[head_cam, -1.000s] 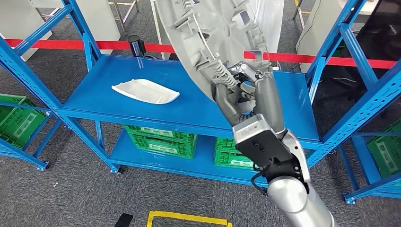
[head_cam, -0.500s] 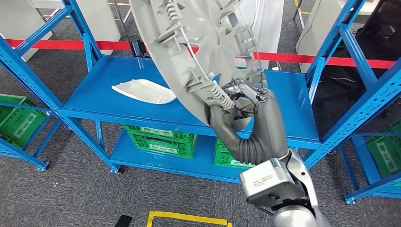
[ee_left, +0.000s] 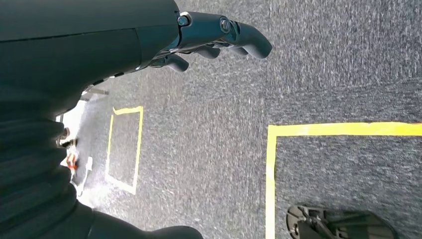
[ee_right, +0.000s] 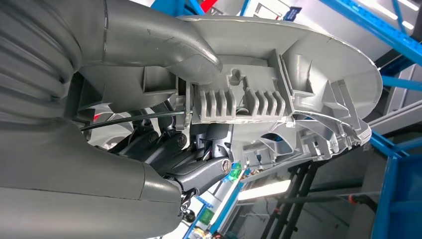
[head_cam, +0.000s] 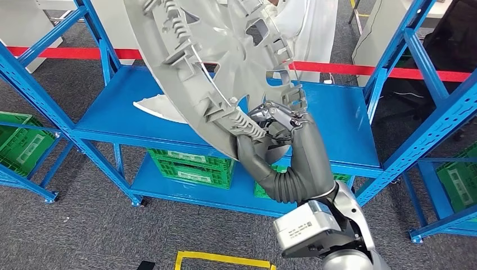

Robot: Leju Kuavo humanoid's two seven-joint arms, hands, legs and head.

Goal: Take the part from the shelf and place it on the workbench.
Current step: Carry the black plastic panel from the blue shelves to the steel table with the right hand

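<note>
Workshop / parts-storage area.
Blue steel racks (head_cam: 225, 126) standing on grey carpet (head_cam: 73, 225), green crates (head_cam: 188, 166) sitting below, red barrier tape (head_cam: 73, 53) running behind, yellow floor markings (head_cam: 222, 260) showing.

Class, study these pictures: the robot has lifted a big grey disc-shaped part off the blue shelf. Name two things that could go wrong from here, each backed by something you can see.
1. The right hand grips the large grey ribbed plastic disc only at its rim, so the wide part may tilt or slip.
2. The disc hangs over the blue metal shelf and hides part of the white curved plastic piece; swinging it could strike the blue upright post.
</note>
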